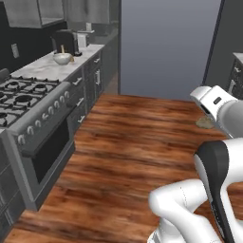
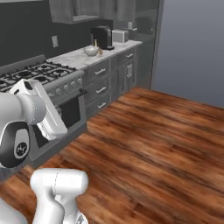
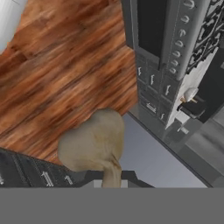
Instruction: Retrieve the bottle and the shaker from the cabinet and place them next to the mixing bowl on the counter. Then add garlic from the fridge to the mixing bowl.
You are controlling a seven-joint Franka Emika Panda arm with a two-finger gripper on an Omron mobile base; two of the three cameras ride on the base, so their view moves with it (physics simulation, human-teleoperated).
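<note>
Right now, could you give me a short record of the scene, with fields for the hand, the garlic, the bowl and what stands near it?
hand: shut on the garlic, above the wood floor
garlic: pale tan lump, stalk end toward the camera in the hand view
bowl: far off on the counter, beyond the stove
beside bowl: bottle behind it, shaker at its right
garlic in bowl: not yet

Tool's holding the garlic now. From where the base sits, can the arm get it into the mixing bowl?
Probably not yet. The mixing bowl sits far down the counter, beyond the stove, with open wood floor between. The tool, shut on the garlic, hangs over that floor. Nothing blocks the way; drive closer first.
</note>
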